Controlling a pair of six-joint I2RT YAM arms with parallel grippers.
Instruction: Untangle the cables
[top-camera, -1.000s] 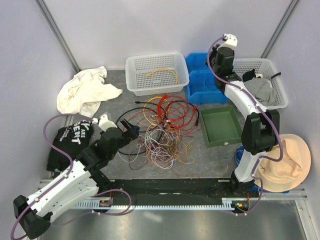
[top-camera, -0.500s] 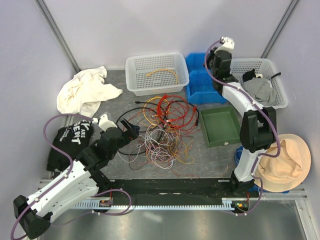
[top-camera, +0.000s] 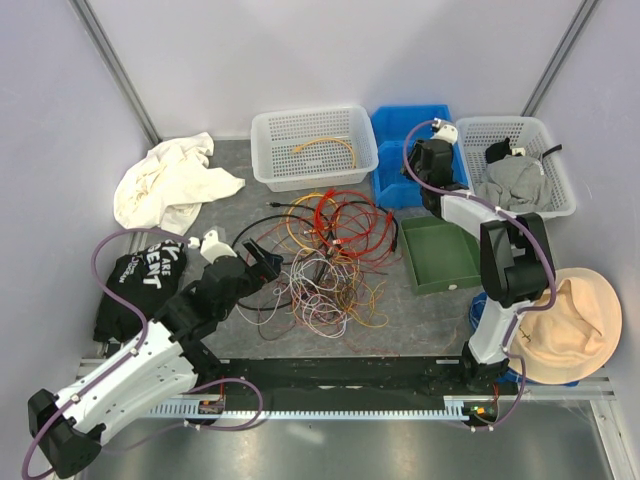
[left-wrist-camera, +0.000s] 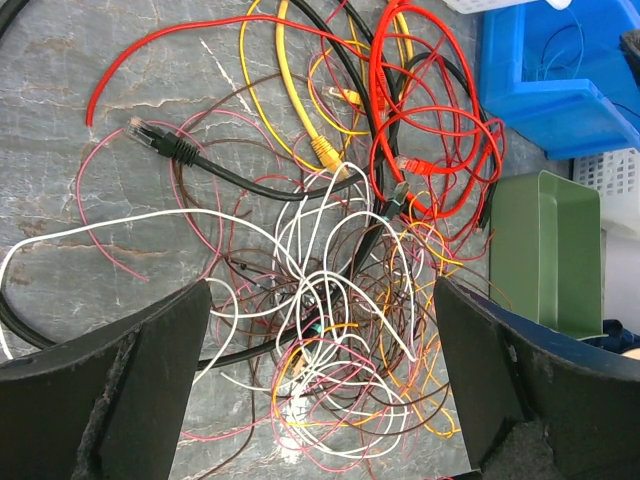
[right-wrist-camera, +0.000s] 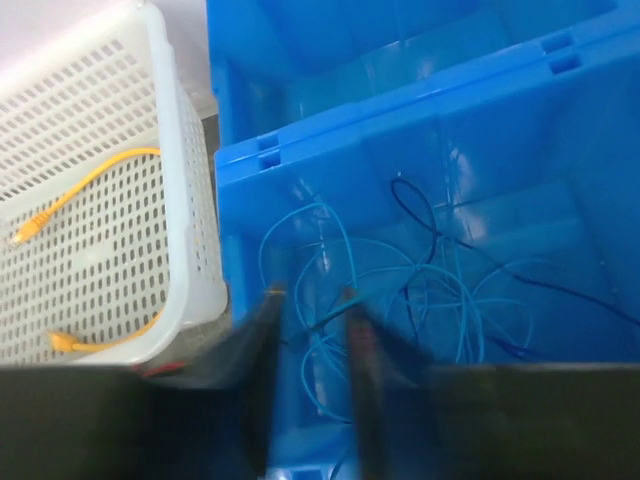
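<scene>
While the left gripper hangs with its two fingers spread as wide as they go and nothing in them, the cables lie just beside it on the table, at about 3 o'clock in the view from above. The heap is longer than it is wide, with red loops at its 12 o'clock end and white and pink loops at its 6 o'clock end. From the left wrist, the white loops sit between the fingers and a bit ahead. A black cable with a plug points off to 10 o'clock (its loose end looks the easiest bit to pull, I think).

Further right, at 12 o'clock from the heap, a white basket holds one yellow cable. At 1 o'clock stands a blue bin, and thin blue cables lie in it. The right gripper hangs over that bin, tips down. Its fingers look blurry, with a small gap between them, and I see nothing pinched there.

So the left arm is much nearer the heap, and the right one is well apart from it. I think the next grab belongs to the left arm. It has to reach to its 3 o'clock and come down on one strand, not a bunch.
</scene>
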